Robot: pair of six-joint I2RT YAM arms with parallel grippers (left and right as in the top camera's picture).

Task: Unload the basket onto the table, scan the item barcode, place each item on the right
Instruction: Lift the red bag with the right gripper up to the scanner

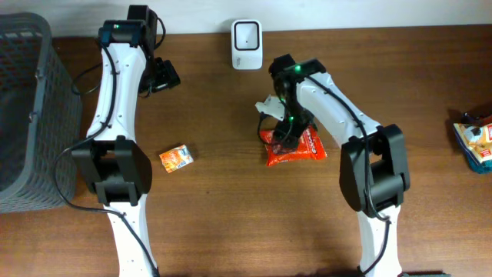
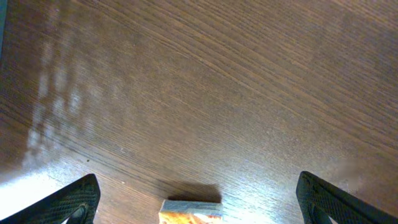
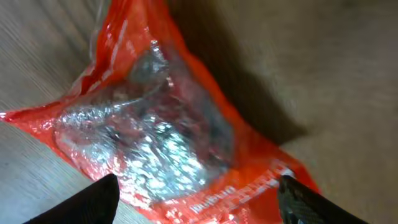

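Right wrist view: the right gripper (image 3: 199, 208) is seen with its jaws spread wide, one dark fingertip (image 3: 87, 202) at each lower corner, and nothing is clamped between them. A red packet (image 3: 161, 124) with a crinkled clear window is seen directly beneath the spread, lying flat on the wooden table (image 3: 348, 74).

On the left wrist view, the left gripper (image 2: 196, 190) is shown with its jaws fully apart and empty. The top edge of a small orange box (image 2: 189, 211) is caught at the frame's lower edge, between the fingertips and resting on the wood.

From overhead, the right gripper is placed over the middle of the red packet, which is found near the table's middle, in front of the white scanner (image 1: 247, 45) and slightly to its right. The orange box is set well apart to the left. A grey basket (image 1: 31, 115) is seen at the left edge, and more packets (image 1: 477, 142) at the right.
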